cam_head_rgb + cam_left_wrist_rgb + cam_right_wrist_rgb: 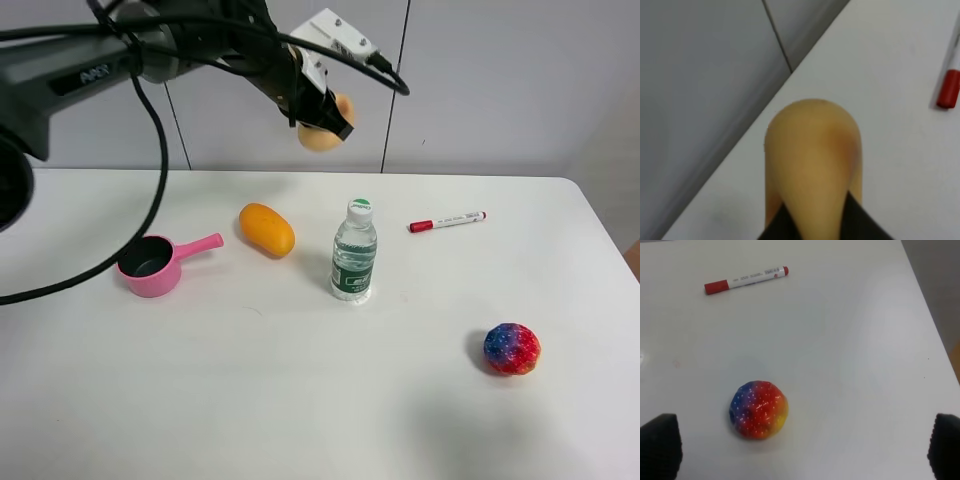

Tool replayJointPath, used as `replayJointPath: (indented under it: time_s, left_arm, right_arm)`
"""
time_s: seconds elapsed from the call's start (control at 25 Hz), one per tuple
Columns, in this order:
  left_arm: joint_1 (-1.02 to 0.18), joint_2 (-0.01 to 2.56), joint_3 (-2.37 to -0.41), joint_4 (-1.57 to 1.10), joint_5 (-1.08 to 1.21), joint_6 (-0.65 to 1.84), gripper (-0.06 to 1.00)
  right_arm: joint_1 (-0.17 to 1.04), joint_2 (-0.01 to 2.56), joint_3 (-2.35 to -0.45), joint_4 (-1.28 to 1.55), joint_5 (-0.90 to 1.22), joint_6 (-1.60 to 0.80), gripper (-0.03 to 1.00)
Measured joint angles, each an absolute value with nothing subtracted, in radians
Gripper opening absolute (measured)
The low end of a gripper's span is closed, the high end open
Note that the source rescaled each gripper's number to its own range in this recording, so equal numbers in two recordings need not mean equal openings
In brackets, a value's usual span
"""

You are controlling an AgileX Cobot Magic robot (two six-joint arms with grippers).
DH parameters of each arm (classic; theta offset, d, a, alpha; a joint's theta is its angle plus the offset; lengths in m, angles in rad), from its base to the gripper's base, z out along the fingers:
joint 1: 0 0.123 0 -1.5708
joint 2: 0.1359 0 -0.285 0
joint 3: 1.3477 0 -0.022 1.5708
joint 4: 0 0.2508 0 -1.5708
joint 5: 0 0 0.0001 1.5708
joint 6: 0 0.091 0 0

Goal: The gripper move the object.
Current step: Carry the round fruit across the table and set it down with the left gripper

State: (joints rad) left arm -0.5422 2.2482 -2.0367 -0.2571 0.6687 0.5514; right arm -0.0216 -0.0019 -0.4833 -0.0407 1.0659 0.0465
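My left gripper (pixel 328 118), a black claw on a black arm with a white bracket, is shut on the tan-beige potato (pixel 320 137) and holds it high above the back edge of the white table (pixel 300 400). In the left wrist view the potato (pixel 812 150) fills the middle, pinched between the black fingertips (pixel 782 225) of the gripper (pixel 815 222). My right gripper (pixel 802 450) is open and empty, its two black fingertips (pixel 660 445) wide apart above the speckled ball. It does not show in the exterior high view.
On the table lie an orange-yellow mango (pixel 266 229), a pink pan (pixel 155 264), an upright water bottle (pixel 354 252), a red-capped marker (pixel 447 221) and a red-blue speckled ball (pixel 512 348). The ball (pixel 759 409) and marker (pixel 746 279) show in the right wrist view.
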Motion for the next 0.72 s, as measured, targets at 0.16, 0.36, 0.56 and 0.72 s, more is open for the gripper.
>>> replayJointPath:
  time_s: [0.16, 0.36, 0.56, 0.72]
  left_arm:
    - [-0.542, 2.337, -2.038, -0.338, 0.628, 0.638, 0.0]
    - [-0.542, 2.414, -2.041, -0.423, 0.581, 0.745, 0.0]
    - [-0.542, 2.45, -2.046, -0.443, 0.574, 0.809, 0.0]
    - [-0.542, 2.459, -2.046, -0.447, 0.565, 0.818, 0.0]
  right_arm:
    - [-0.022, -0.002, -0.483, -0.041, 1.066, 0.046, 1.0]
    - [-0.022, -0.002, -0.483, -0.041, 1.066, 0.046, 1.0]
    - [-0.022, -0.002, -0.483, -0.041, 1.066, 0.046, 1.0]
    - [-0.022, -0.002, -0.483, -0.041, 1.066, 0.046, 1.0]
